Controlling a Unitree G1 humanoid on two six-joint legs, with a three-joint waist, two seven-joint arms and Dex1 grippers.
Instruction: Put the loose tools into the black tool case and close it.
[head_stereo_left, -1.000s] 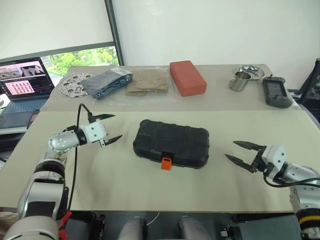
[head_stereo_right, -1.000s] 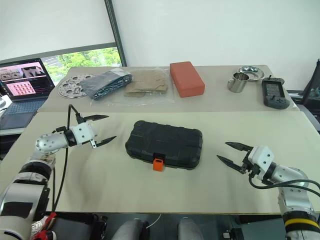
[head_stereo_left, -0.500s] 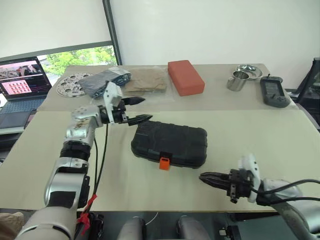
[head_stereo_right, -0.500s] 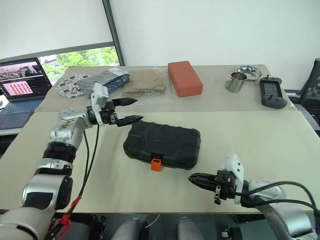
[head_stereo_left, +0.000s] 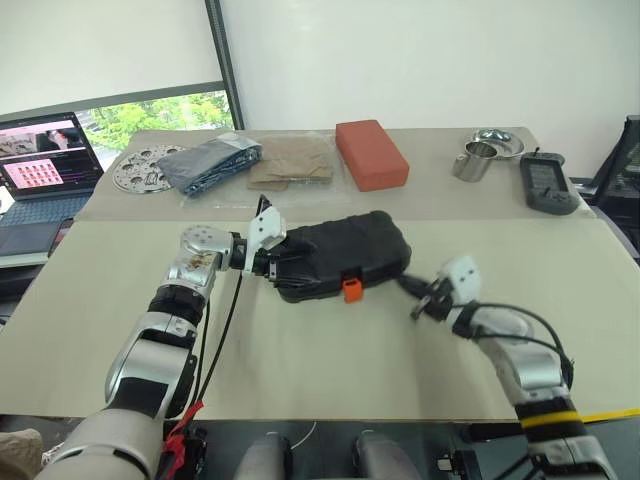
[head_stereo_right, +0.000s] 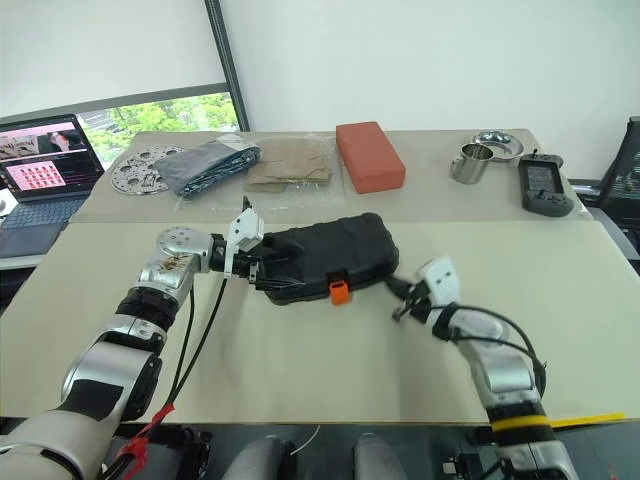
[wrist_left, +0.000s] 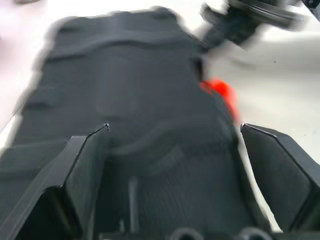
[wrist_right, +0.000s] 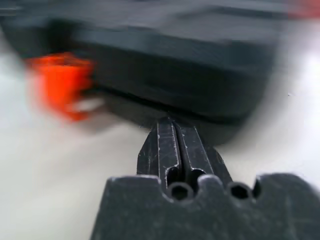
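Currently the black tool case (head_stereo_left: 335, 255) is seen closed and skewed on the worktop (head_stereo_left: 300, 350), orange latch (head_stereo_left: 351, 289) toward the robot. Its left end is straddled by the spread left claw (head_stereo_left: 275, 262); the right claw (head_stereo_right: 396, 296), pressed together, is set at its right front corner. If pushed unevenly, the case could be spun or slid away before it is opened.

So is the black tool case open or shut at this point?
Shut. The black tool case lies with its lid down on the base and no slots showing; whether the orange latch is fastened, cannot tell.
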